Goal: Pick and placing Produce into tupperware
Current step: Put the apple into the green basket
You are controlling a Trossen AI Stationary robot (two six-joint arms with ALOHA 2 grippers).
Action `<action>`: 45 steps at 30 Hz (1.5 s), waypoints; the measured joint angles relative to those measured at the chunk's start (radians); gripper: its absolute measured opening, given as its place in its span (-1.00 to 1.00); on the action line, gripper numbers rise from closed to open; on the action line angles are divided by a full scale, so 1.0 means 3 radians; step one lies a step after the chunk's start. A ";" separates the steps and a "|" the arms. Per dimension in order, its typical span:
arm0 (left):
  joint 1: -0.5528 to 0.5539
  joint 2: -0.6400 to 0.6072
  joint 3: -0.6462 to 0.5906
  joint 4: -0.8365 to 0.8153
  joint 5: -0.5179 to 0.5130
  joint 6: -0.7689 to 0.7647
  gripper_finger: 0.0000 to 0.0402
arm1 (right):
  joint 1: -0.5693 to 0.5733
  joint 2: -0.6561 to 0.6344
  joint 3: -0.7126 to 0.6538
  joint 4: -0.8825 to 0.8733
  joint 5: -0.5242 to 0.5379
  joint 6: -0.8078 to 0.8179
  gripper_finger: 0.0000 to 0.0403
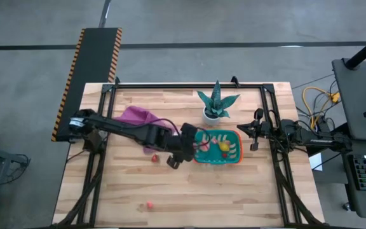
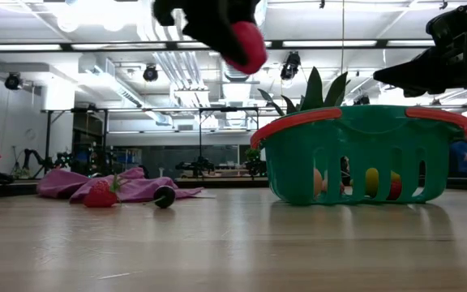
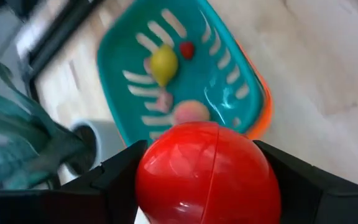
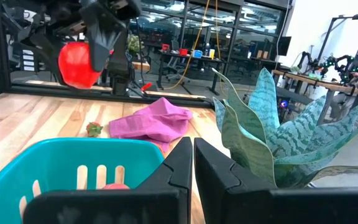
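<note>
My left gripper point(image 1: 184, 147) hovers at the left end of the teal tupperware point(image 1: 218, 147), shut on a red round toy fruit point(image 3: 207, 171), also in the low view point(image 2: 248, 45). In the tub lie a yellow piece point(image 3: 163, 62), a small red one point(image 3: 187, 50), a peach one point(image 3: 191, 112) and a pink one. A strawberry point(image 2: 100, 195) and a dark piece point(image 2: 164, 196) rest on the table by the purple cloth. Another small red piece point(image 1: 150, 205) lies near the table's near edge. My right gripper point(image 4: 191, 168) waits shut by the tub's right end. My left gripper pinches the red round fruit between its two fingers point(image 3: 114, 177), one on each side of its widest part point(image 3: 148, 180). The fingers slant down from the table's left. The fruit is lifted clear, high above the table and above the tub's rim point(image 2: 298, 120).
A green spiky plant in a white pot point(image 1: 216, 105) stands just behind the tub. The purple cloth point(image 1: 135, 116) lies crumpled to the left of it, under the left arm. Bare wooden table point(image 1: 234, 197) spreads across the near side.
</note>
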 joint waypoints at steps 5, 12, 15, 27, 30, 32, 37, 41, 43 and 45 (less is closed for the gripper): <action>0.0124 0.0000 -0.0011 0.0310 0.0301 0.0038 0.26 | 0.0001 0.0000 0.0000 0.0000 0.0000 0.0000 -0.96; 0.0247 0.0000 -0.0015 0.0706 0.0562 0.0040 0.26 | 0.0001 0.0000 0.0000 0.0000 0.0000 -0.0016 -0.96; 0.0293 0.0033 -0.0018 0.0826 0.0583 0.0043 0.26 | 0.0001 -0.0001 0.0000 0.0000 0.0000 -0.0078 -0.96; 0.0370 0.0511 0.0239 0.0961 0.0732 0.0126 0.26 | 0.0001 -0.0002 0.0000 0.0008 0.0000 -0.0142 -0.96; 0.0376 0.0545 0.0347 0.0980 0.0739 0.0157 0.26 | 0.0000 0.0000 0.0001 0.0011 0.0000 -0.0191 -0.96; 0.0381 0.0596 0.0415 0.0993 0.0740 0.0198 0.26 | 0.0001 0.0000 0.0000 0.0010 0.0000 -0.0177 -0.96; 0.0408 0.0756 0.0577 0.0986 0.0824 0.0206 0.26 | 0.0001 0.0007 0.0000 0.0013 0.0001 -0.0175 -0.96; 0.0438 0.0931 0.0705 0.0971 0.0845 0.0231 0.26 | 0.0000 0.0018 0.0000 0.0017 0.0000 -0.0190 -0.96; 0.0458 0.1005 0.0754 0.0938 0.0844 0.0255 0.26 | 0.0001 0.0018 0.0000 0.0015 0.0001 -0.0190 -0.96; 0.0483 0.1050 0.0807 0.0965 0.0845 0.0308 0.26 | 0.0001 0.0019 0.0000 0.0018 0.0000 -0.0192 -0.96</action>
